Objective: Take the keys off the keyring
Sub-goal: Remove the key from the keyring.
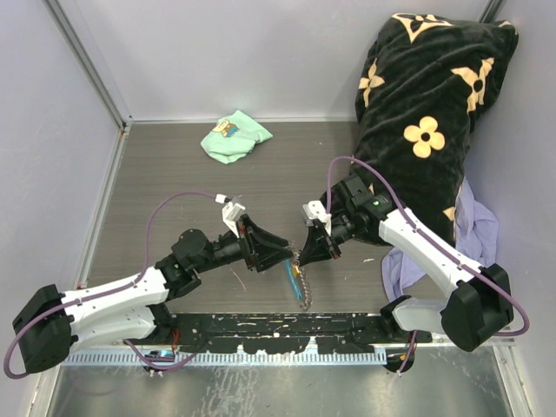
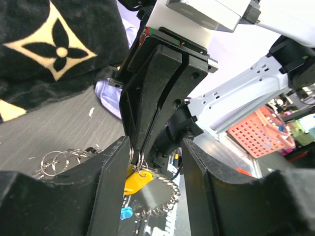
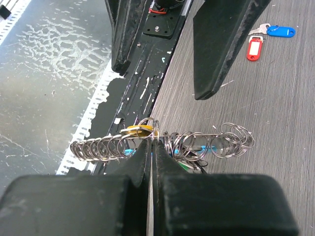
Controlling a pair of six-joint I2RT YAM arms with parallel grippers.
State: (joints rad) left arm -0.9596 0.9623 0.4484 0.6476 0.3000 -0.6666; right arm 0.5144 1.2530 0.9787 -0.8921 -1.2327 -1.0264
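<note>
The silvery keyring (image 3: 187, 142) looks bunched, seemingly carrying a yellow-tagged key (image 2: 137, 181).

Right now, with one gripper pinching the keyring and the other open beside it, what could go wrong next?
1. The right gripper pinches only a thin edge of the keyring; a tug may pull it free, dropping the chain.
2. The open left gripper could close on the crowded rings instead of the yellow tag.
</note>
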